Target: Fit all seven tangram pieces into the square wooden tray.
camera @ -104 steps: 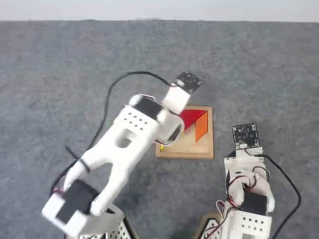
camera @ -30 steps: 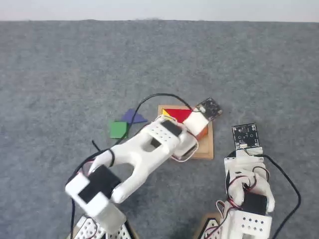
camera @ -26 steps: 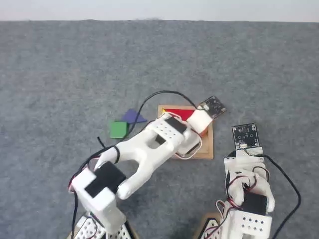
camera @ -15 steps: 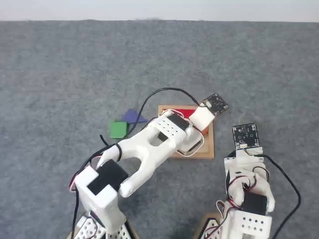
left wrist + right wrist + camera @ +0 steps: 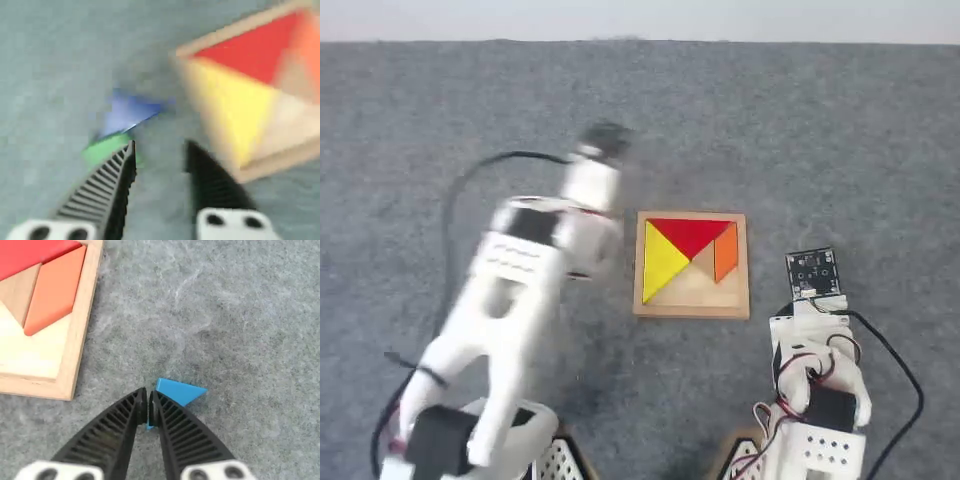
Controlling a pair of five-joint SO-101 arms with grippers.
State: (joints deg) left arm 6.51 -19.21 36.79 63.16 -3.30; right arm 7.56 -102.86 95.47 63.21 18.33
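The square wooden tray point(image 5: 690, 313) holds a red triangle point(image 5: 690, 235), a yellow triangle point(image 5: 662, 262) and an orange parallelogram point(image 5: 724, 252); its lower part is bare wood. My left arm point(image 5: 535, 260) stands to the left of the tray. In the left wrist view my left gripper point(image 5: 159, 150) is open and holds nothing, just above the carpet, with a green piece point(image 5: 107, 147) and a blue-purple piece point(image 5: 127, 110) right beyond its fingertips and the tray point(image 5: 265, 165) beside it. My right gripper point(image 5: 149, 392) is shut, its tips touching the edge of a light blue triangle point(image 5: 180, 390) lying on the carpet near the tray's corner point(image 5: 75, 350).
Grey carpet covers the whole table, with open room behind and to the right of the tray. The right arm point(image 5: 815, 340) sits at the front right, close to the tray's right side. A black cable point(image 5: 455, 215) loops off the left arm.
The left arm has swung from over the tray to its left, uncovering the yellow triangle in the tray and covering the green and purple pieces. The right arm has kept still.
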